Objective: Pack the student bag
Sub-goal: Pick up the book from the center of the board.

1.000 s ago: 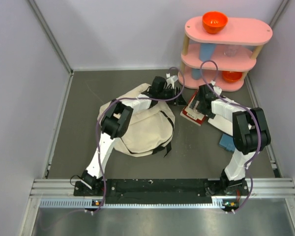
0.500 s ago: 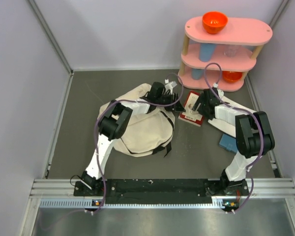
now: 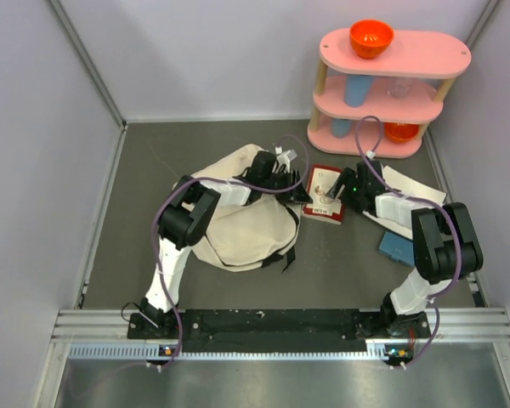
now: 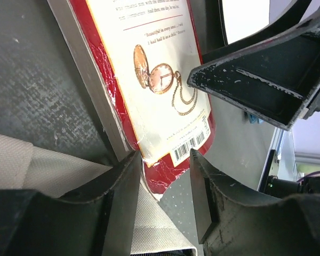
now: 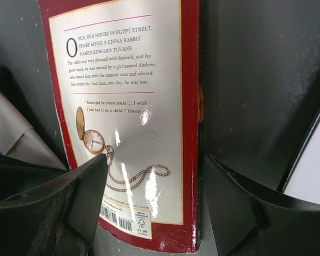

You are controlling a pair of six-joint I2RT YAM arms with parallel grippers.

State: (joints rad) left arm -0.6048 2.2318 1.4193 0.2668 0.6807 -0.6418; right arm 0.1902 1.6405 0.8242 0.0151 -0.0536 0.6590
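The bag (image 3: 238,225) lay soft and flat on the dark surface (image 3: 136,204), a little left of the middle. Nothing could be seen inside it, so the packing looked like it had hardly begun.

The left fingers (image 4: 122,202) were at the bag's right edge. They were apart. A bit of bag cloth and a corner of the book (image 3: 325,193) showed in the gap, and they were not clamped on anything I could see.

The red book lay flat, back cover up, right beside the bag but outside it. It had yet to go in.

The right fingers (image 5: 69,208) stood wide, one over the book's cover and the other just past its right edge. I could not tell if they squeezed it yet.

Farther right lay a white paper (image 3: 416,189) and a small blue thing (image 3: 395,248), both still out on the surface. They may need packing too. A pink shelf (image 3: 391,59) with an orange bowl (image 3: 371,36) stood at the back.

Compared with a second ago, the left fingers had come nearer to the robot and now met the book. The book had slid left, closer to the bag. The right arm had followed it, and its fingers had drawn closer together. The bag itself had barely moved.
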